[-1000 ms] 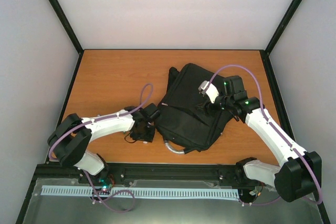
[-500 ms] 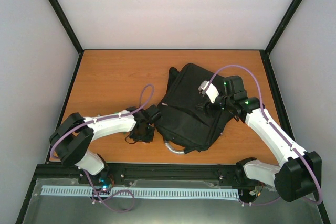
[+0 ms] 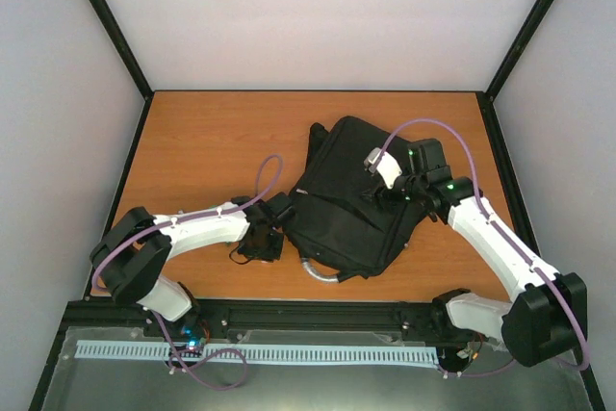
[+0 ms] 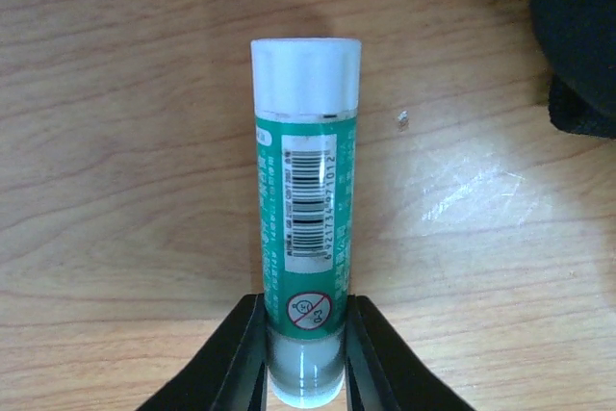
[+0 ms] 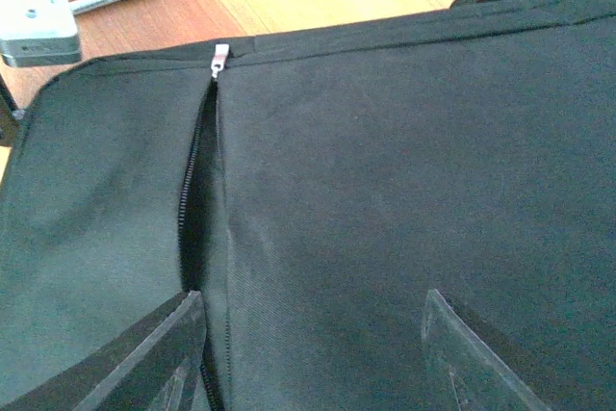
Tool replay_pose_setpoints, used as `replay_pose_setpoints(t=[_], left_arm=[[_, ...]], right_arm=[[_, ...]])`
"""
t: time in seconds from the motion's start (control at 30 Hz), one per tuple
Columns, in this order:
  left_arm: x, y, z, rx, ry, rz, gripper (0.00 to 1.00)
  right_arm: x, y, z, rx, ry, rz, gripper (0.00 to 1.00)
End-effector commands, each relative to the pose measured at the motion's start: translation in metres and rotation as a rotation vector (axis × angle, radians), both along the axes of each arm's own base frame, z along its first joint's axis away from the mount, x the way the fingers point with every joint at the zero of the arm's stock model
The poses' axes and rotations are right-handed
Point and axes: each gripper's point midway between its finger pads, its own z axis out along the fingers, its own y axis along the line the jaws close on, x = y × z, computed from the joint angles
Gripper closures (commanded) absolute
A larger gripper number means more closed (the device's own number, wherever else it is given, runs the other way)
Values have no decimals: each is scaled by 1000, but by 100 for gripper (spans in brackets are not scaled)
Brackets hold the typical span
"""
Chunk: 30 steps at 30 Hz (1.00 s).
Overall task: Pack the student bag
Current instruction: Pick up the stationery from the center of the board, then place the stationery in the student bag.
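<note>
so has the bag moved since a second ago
No, the student bag keeps the same gap to the back edge of the table.

Orange-brown wood-grain table [image 3: 212, 141] fills the cell floor. Plain pale walls on three sides: back wall [image 3: 318, 16] at 12 o'clock, left wall [image 3: 48, 161] at 9, right wall [image 3: 568, 141] at 3. One black frame post [image 3: 106, 21] at 11, its twin [image 3: 536, 21] at 1. At 6, a black rail [image 3: 318, 313] on the near table edge, then a white slotted strip [image 3: 289, 354] on a grey plate [image 3: 337, 387], probably metal. Light is even, with a soft glare patch [image 4: 472, 190] on the wood in the left wrist view.
</note>
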Motion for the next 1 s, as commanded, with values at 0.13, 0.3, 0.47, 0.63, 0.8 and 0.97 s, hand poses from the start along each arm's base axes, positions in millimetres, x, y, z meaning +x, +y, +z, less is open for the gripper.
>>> replay_pose_setpoints(t=[0.13,0.3,0.47,0.63,0.8,0.97], left_arm=[[8,0,32,-28,-90,1,98],[19,-21,78,-173,-187,-51,99],[27,-63,129,-397,-273,-184,99],[33,-100,158,-539,-292,-299,99],[43,-131,165,-628,-295,-354,99],[52,-151,157,-647,-273,-384,99]], right_arm=[[6,0,-25,-62,73,-1,37],[-2,13,-37,-84,111,52,36],[-5,20,-48,-127,117,73,36],[3,18,-58,-188,98,29,40],[14,12,-60,-225,76,-23,53],[3,20,-57,-186,96,27,46]])
